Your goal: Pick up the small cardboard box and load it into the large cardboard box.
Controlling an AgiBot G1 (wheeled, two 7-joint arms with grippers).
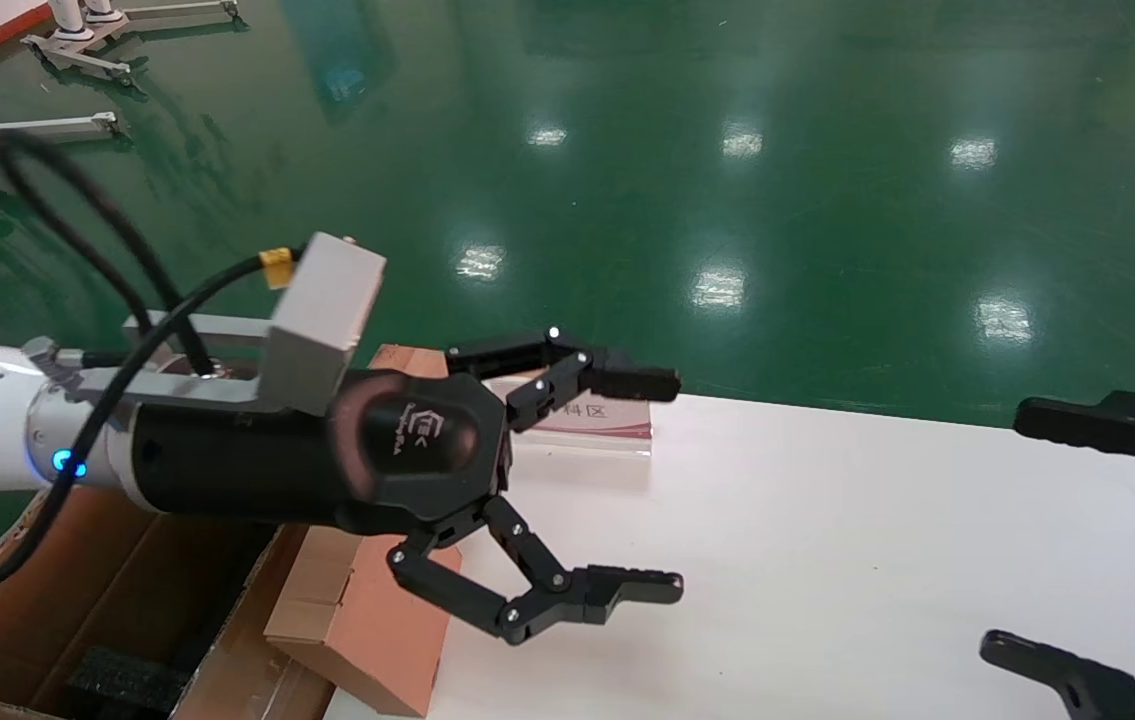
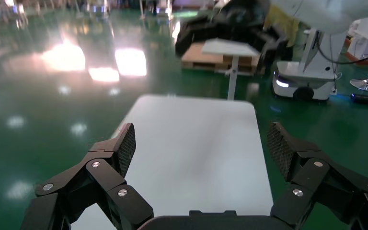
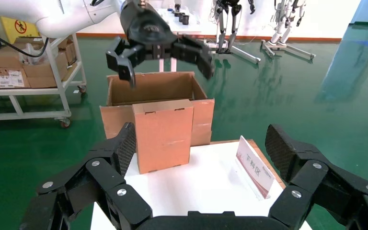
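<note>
Above the near-left end of the white table, the left gripper is hanging in the air with its two black fingers spread wide apart and nothing between them. Just beneath and behind that pincer, the small cardboard box is standing upright at the table's left edge, apart from the fingertips; in the right wrist view it is rising directly below the pincer, its tall face turned toward the table. Behind the small carton, on the side away from the table, the large cardboard box is sitting with its flaps open, touching or nearly touching the small one, and a black foam block is showing inside it. Beyond the left gripper's upper finger, a sign card is standing on the table near its far edge. Well across the table, the right gripper is waiting with its fingers also spread open and empty.
</note>
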